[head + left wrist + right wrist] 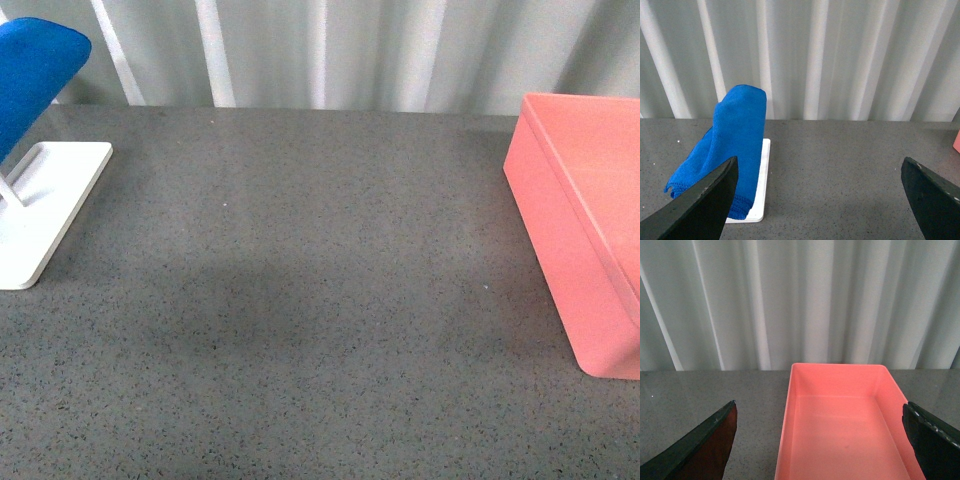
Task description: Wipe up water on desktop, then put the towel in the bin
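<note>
The blue towel (30,85) hangs over a white stand (45,205) at the far left of the speckled grey desktop (300,300). In the left wrist view the towel (730,145) drapes down onto the stand's base (762,185). My left gripper (820,200) is open, its dark fingers (705,205) wide apart, with the towel ahead near one finger. The salmon-pink bin (585,230) stands at the right and looks empty inside (840,430). My right gripper (820,440) is open in front of the bin. Neither arm shows in the front view. I see no clear water patch.
A pale pleated curtain (320,50) closes off the far edge of the desktop. A faint darker shadow (260,300) lies on the middle of the surface between the stand and the bin.
</note>
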`<action>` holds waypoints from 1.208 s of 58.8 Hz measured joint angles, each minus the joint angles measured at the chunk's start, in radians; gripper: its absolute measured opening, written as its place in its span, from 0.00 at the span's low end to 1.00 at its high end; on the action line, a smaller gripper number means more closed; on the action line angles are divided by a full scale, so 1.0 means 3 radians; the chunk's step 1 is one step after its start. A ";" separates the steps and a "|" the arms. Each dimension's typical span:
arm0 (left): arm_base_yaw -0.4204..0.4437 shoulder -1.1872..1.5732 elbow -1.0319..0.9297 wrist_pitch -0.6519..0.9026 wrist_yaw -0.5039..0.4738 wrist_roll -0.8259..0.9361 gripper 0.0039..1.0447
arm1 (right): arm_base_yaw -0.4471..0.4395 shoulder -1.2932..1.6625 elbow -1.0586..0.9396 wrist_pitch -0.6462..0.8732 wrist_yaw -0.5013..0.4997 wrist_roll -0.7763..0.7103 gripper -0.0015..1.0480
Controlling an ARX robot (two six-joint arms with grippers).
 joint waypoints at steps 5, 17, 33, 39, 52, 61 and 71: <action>0.0000 0.0000 0.0000 0.0000 0.0000 0.0000 0.94 | 0.0000 0.0000 -0.0001 0.0000 0.0000 0.0000 0.93; 0.0000 0.0000 0.0001 0.0000 0.0000 0.0000 0.94 | 0.0000 0.0000 0.0000 0.0000 0.0000 0.0000 0.93; 0.0000 0.0000 0.0000 0.0000 0.0000 0.0000 0.94 | 0.0000 0.0000 0.0000 0.0000 0.0000 0.0000 0.93; 0.0000 0.0000 0.0000 0.0000 0.0000 0.0000 0.94 | 0.0000 0.0000 -0.0001 0.0000 0.0000 0.0000 0.93; 0.0000 0.0000 0.0000 0.0000 0.0000 0.0000 0.94 | 0.0000 0.0000 -0.0001 0.0000 0.0000 0.0000 0.93; 0.0000 0.0000 0.0000 0.0000 0.0000 0.0000 0.94 | 0.0000 0.0000 0.0000 0.0000 0.0000 0.0000 0.93; -0.0191 0.0389 0.0244 -0.0614 -0.0720 -0.0278 0.94 | 0.0000 0.0000 0.0000 0.0000 0.0000 0.0000 0.93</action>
